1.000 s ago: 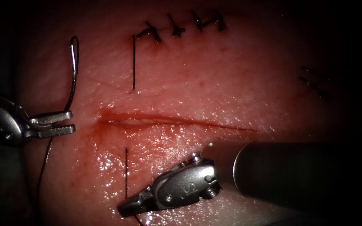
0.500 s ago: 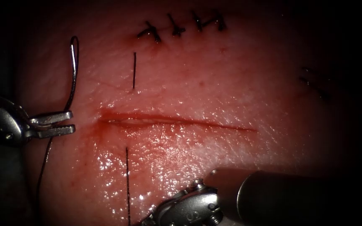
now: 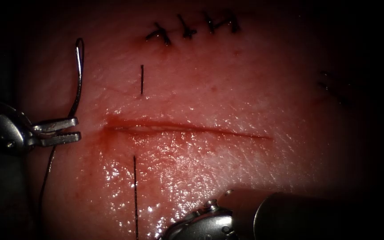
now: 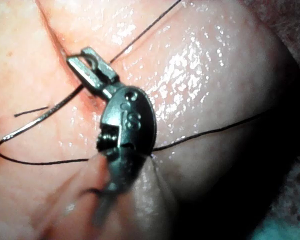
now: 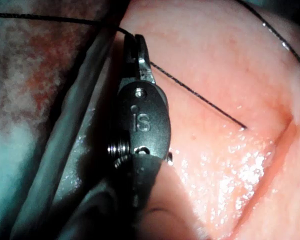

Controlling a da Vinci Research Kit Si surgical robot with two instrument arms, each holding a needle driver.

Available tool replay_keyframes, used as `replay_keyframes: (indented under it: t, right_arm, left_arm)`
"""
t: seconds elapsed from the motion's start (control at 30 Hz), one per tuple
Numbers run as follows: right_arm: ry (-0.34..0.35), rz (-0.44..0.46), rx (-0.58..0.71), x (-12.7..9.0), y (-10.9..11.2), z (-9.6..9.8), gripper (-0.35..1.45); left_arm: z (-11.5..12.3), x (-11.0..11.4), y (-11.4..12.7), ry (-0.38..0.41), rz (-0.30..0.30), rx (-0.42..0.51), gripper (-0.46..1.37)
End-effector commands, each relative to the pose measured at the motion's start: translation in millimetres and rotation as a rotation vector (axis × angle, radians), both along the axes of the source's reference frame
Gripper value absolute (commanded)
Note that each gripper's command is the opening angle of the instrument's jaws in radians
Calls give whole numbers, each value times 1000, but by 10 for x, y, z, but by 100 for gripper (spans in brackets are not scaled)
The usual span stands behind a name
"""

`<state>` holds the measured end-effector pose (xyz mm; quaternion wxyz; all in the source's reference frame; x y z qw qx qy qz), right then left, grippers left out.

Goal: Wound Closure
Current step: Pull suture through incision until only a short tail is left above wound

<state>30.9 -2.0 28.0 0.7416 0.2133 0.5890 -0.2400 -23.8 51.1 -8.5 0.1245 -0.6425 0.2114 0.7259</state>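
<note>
The left tool [image 3: 74, 130] sits left of the cut's left end, jaws shut on the curved needle [image 3: 78, 75] low on its curve. The needle arcs upward, free of the tissue, and thread trails down from it [image 3: 45, 178]. The left wrist view shows the same grip [image 4: 87, 60] and the needle [image 4: 40, 120]. A short free thread end [image 3: 142, 80] stands above the cut [image 3: 178, 129]. The thread comes out below the cut [image 3: 135, 195] and runs down to the right tool [image 5: 140, 52], shut on the thread [image 5: 200, 97]. The right tool's wrist [image 3: 201, 226] lies at the lower edge.
A row of finished dark stitches [image 3: 187, 29] lies on the tissue above the cut. Faint dark stitch marks [image 3: 334, 89] lie far right. Red fluid wets the tissue [image 3: 125, 133] around the cut's left end.
The right tool has moved down toward the lower edge, pulling thread through. The free end above the cut has grown much shorter. The left tool and needle stayed still.
</note>
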Motion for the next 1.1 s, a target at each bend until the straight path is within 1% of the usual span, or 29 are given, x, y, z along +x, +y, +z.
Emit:
replay_keyframes:
  t: [0.03,0.07,0.1,0.13,0.2,0.3,0.47,0.63,0.67,0.87,1.0,1.1]
  right_arm:
    - [-12,6,10,0,0,2,-20]
    - [-26,20,5,-1,1,3,28]
    - [-39,31,8,-1,1,3,46]
    - [-46,50,5,-2,1,4,73]
    - [-57,66,11,-5,2,6,99]
    - [-81,107,22,-11,5,6,123]
    - [-92,166,36,-32,18,0,125]
    - [-81,236,80,-55,33,-10,124]
    - [-84,260,91,-64,39,-13,124]
    - [-109,348,126,-91,57,-24,124]
    - [-121,402,146,-106,66,-30,127]
    - [-124,424,155,-113,70,-32,127]
  left_arm:
    - [0,0,0,0,4,1,-35]
    - [0,0,0,0,4,1,-35]
    - [0,0,0,0,4,1,-35]
    - [0,0,0,0,4,1,-35]
    - [0,0,0,0,4,1,-35]
    - [0,0,0,0,4,1,-35]
    - [0,0,0,0,4,1,-35]
    - [0,-1,1,0,3,1,-35]
    - [0,-1,1,1,3,1,-35]
    - [0,-1,1,1,3,1,-35]
    - [0,-1,1,1,2,1,-35]
    - [1,-1,1,1,2,1,-35]
